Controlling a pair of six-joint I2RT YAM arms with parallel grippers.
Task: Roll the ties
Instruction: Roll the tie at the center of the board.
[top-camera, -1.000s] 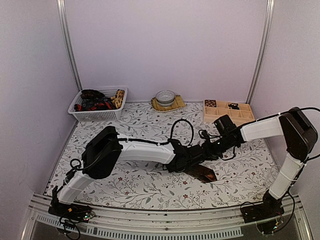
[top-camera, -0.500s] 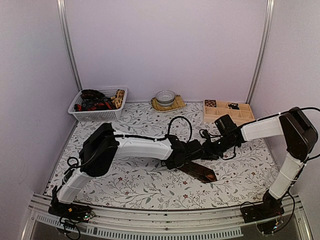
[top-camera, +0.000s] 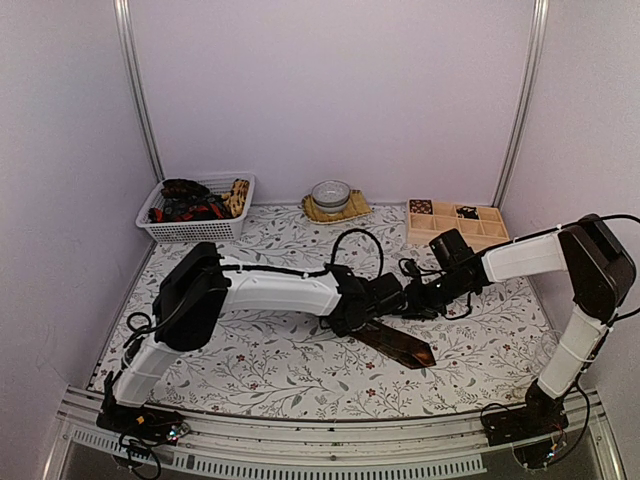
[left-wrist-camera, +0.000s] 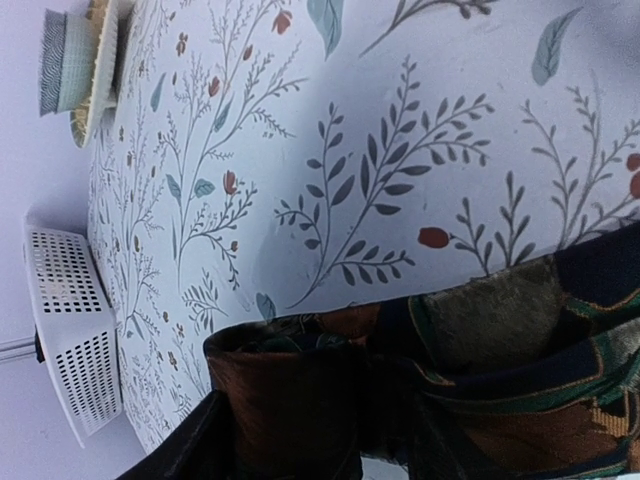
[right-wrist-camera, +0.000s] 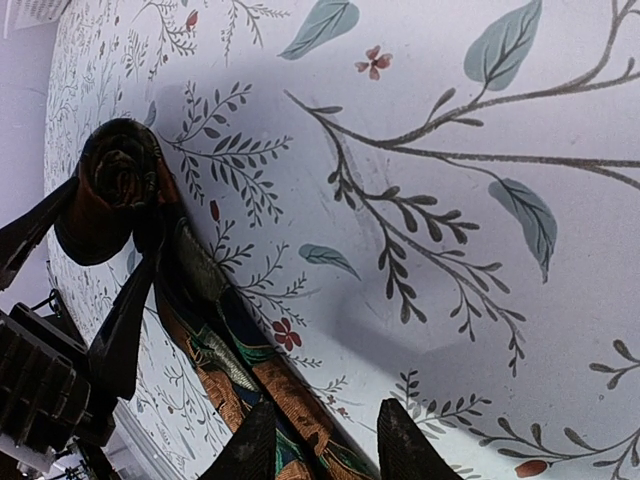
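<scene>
Tie (top-camera: 400, 345) under work lies in the middle of the table (top-camera: 250, 370) in the top view. Its flat pointed end stretches to the lower right, and its other end is wound into a small roll (right-wrist-camera: 118, 180), seen upper left in the right wrist view. The left gripper (top-camera: 382, 302) has its fingers on both sides of this roll; whether they press it or only stand around it, I cannot tell. The right gripper (right-wrist-camera: 325, 447) has its jaws apart, one finger over the flat strip at the bottom edge. I judge the rolling is partly done. The next move calls for turning the roll further along the strip, keeping the strip straight and the layers tight.
</scene>
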